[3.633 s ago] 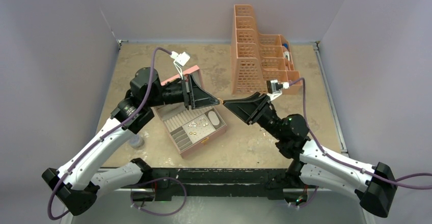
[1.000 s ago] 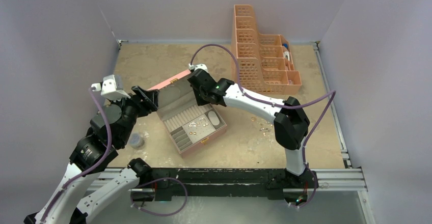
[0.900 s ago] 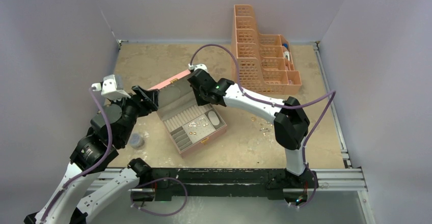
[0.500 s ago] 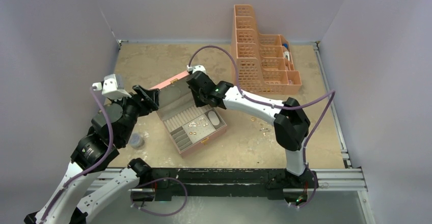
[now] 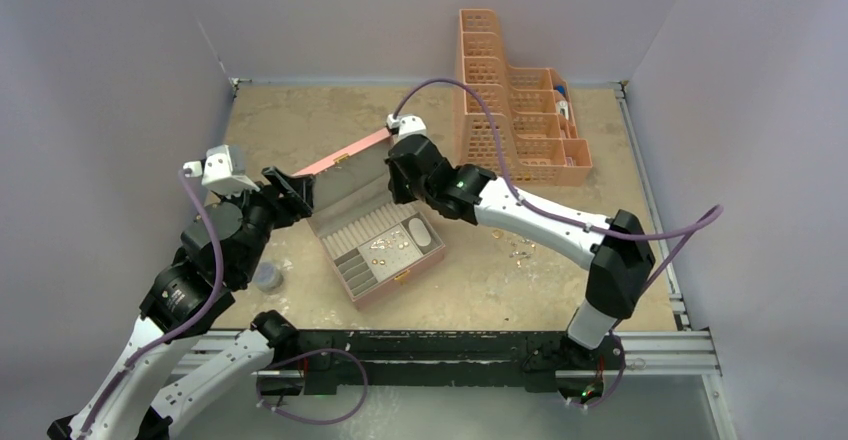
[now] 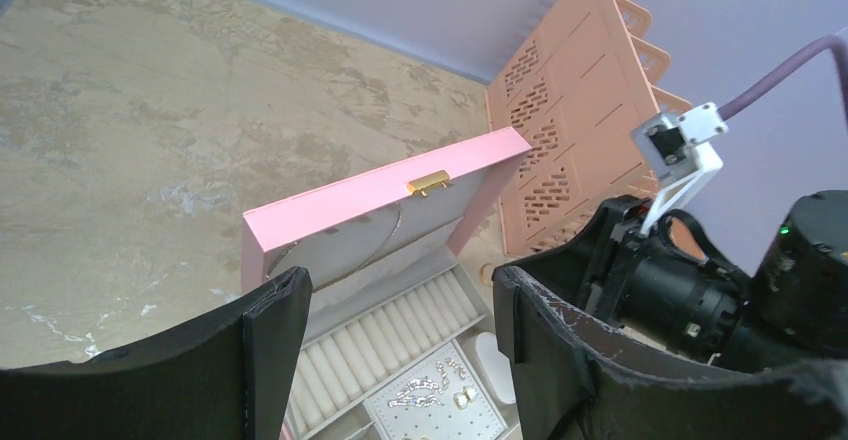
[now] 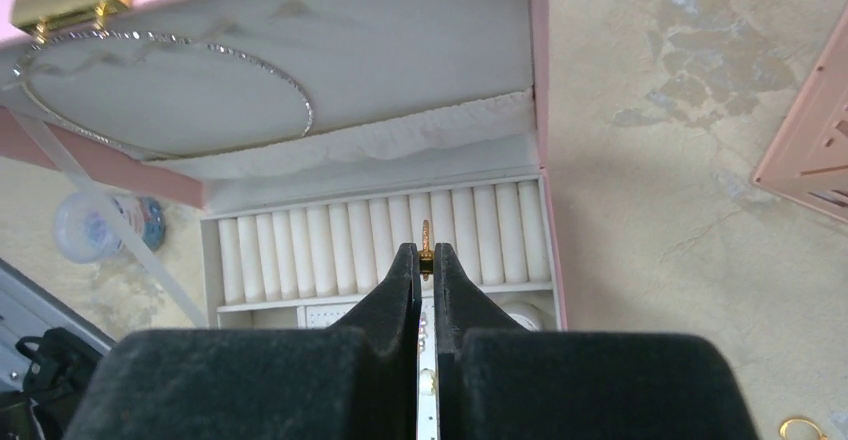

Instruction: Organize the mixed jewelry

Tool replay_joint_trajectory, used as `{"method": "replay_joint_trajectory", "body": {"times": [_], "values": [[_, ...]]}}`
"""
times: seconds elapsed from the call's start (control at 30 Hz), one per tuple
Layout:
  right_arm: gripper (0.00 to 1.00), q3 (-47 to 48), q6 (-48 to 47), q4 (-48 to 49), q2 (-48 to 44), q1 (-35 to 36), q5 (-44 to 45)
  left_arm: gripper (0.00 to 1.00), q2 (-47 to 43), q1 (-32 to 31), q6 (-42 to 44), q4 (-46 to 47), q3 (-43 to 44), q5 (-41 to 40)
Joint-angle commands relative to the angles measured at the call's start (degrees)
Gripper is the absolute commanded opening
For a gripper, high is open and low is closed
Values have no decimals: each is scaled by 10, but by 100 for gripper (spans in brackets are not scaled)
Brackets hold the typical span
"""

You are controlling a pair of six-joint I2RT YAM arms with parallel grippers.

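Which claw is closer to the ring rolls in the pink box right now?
Right. The right claw, shut on a small gold piece, hovers directly over the ring rolls. The left claw, open, sits off the box's left side, beside the raised lid.

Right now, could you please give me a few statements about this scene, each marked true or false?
1. The lid of the pink box stands open. True.
2. The right gripper is empty. False: it is shut on a small gold piece above the ring rolls.
3. The left gripper is shut. False: its jaws stand open.
4. Some loose jewelry lies on the table right of the box. True.
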Motion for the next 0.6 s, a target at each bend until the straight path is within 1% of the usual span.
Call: {"method": "replay_joint_trajectory", "body": {"times": [0.0,0.23,0.57], "values": [[0,-16,-5,4,15,12,-20,68,3,1,-3,4,10,9],[0,9,-12,-16,59,20,-6,68,7,2,-6,-5,10,13],[0,31,-15,-13,99,21,20,68,6,2,-4,-13,10,6]]}}
